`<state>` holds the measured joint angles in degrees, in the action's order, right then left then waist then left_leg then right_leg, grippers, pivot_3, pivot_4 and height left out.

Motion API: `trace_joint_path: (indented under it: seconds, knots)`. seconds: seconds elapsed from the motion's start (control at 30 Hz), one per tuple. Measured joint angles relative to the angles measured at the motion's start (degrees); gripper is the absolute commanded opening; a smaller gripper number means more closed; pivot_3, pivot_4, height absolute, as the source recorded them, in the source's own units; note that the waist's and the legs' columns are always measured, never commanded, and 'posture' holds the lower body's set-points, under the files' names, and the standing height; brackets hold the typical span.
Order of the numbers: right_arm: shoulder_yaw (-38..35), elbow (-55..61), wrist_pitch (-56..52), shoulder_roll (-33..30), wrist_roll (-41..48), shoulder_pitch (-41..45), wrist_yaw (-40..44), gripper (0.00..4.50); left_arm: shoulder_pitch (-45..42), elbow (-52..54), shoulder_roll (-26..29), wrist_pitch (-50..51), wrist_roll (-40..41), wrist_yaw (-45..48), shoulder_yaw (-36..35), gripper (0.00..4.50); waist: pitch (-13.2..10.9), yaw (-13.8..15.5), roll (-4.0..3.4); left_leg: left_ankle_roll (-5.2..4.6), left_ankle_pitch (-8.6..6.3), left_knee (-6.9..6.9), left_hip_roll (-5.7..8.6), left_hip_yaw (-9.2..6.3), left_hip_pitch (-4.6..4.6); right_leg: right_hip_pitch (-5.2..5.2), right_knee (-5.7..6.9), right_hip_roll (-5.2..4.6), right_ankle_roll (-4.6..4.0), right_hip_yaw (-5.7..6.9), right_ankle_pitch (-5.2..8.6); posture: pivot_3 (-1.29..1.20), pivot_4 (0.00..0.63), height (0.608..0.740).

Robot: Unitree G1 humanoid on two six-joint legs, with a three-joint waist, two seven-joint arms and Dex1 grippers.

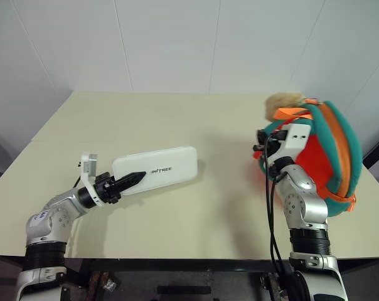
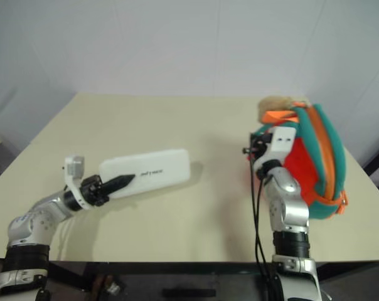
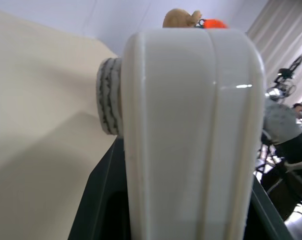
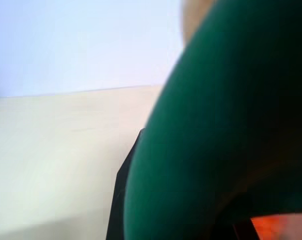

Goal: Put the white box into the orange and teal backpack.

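Gripping: left gripper point(image 1: 134, 179) fingers clamp the white box point(image 1: 157, 168), left of the orange and teal backpack point(image 1: 327, 153).
Right gripper point(image 1: 266, 145): at backpack's teal edge; finger state unclear.

box: white box point(image 2: 145, 170) held off the table point(image 2: 177, 125) by left gripper point(image 2: 123, 182)
backpack: orange and teal backpack point(image 2: 315, 163) upright, right gripper point(image 2: 257, 150) against it

I see bare counter point(image 1: 227, 207) between white box point(image 1: 167, 164) and orange and teal backpack point(image 1: 330, 157) — open passage; right gripper point(image 1: 265, 143) crowds the backpack's near side.
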<state>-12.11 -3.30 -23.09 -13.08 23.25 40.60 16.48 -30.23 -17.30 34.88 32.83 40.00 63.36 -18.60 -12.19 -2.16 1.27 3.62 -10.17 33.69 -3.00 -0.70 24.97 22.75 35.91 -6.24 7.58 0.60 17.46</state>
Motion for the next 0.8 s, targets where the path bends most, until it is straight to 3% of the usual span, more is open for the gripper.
trace_joint_path:
  seconds: [0.13,0.37,0.47,0.63,0.8]
  knots:
    - [0.65,4.33,-11.21,-0.28,9.47,3.11,5.06,0.04,-0.31,-3.65,1.74,-2.00,-0.20,0.04,-1.73,1.27,-0.01,0.08,-0.01,0.00,0.00,0.00,-0.01,0.02,0.02,0.05,0.01,0.00,0.00,0.00,0.00,0.00,0.150,0.740]
    - [0.05,10.50,-33.79,-2.80,33.57,7.23,9.47,0.04,0.16,-5.45,2.29,-3.60,-0.55,-0.07,-3.03,1.27,-0.01,0.59,-0.01,0.00,0.00,-0.14,-0.02,0.03,0.10,0.09,-0.07,-0.01,-0.02,0.01,0.01,0.00,0.150,0.740]
    - [-0.96,12.20,-44.52,-7.67,47.95,7.66,9.58,0.04,1.45,-5.56,2.32,-3.62,-0.58,-0.17,-3.55,1.27,-0.01,0.61,0.00,-0.02,-0.02,-0.18,-0.02,0.04,0.13,0.09,-0.07,-0.02,-0.02,0.02,0.01,0.00,0.150,0.740]
    - [-0.31,13.90,-53.43,-19.20,69.08,3.76,8.33,0.04,2.02,-5.90,2.55,-3.95,-0.60,-0.75,-4.63,1.27,0.00,0.94,0.02,-0.07,-0.05,-0.15,-0.01,0.05,0.18,0.09,-0.31,-0.04,-0.02,0.04,0.01,0.00,0.150,0.740]
    - [0.76,13.99,-57.20,-31.11,76.97,-2.93,9.96,0.04,3.07,-6.08,3.78,-3.95,-0.59,-0.74,-5.60,1.27,0.00,0.99,0.04,-0.10,-0.08,0.00,-0.02,0.08,0.16,0.08,-0.28,-0.03,-0.03,0.03,0.01,0.00,0.150,0.740]
